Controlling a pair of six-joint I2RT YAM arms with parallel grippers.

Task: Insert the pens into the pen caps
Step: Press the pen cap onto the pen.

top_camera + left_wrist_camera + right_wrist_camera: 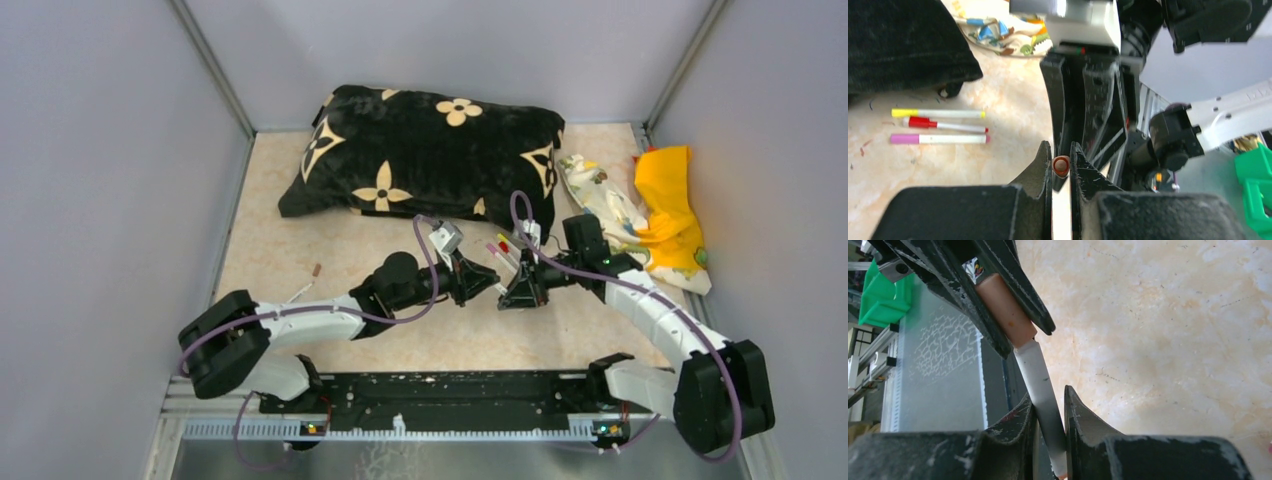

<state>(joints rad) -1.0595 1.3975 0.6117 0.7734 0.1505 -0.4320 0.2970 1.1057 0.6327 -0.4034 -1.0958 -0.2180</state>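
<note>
Pens just beside cushion, cloth beyond

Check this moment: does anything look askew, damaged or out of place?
Slightly. In the right wrist view, the white pen in the right tool meets the peach cap in the left tool at a bend rather than in line, so the insertion looks crooked. Nothing looks spilled or broken.

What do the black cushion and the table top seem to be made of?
The black cushion looks like soft plush fabric: matt, fuzzy, with sagging edges. The table top looks like marble or marble-print laminate, beige with fine veins and slight sheen; which one is unclear.
</note>
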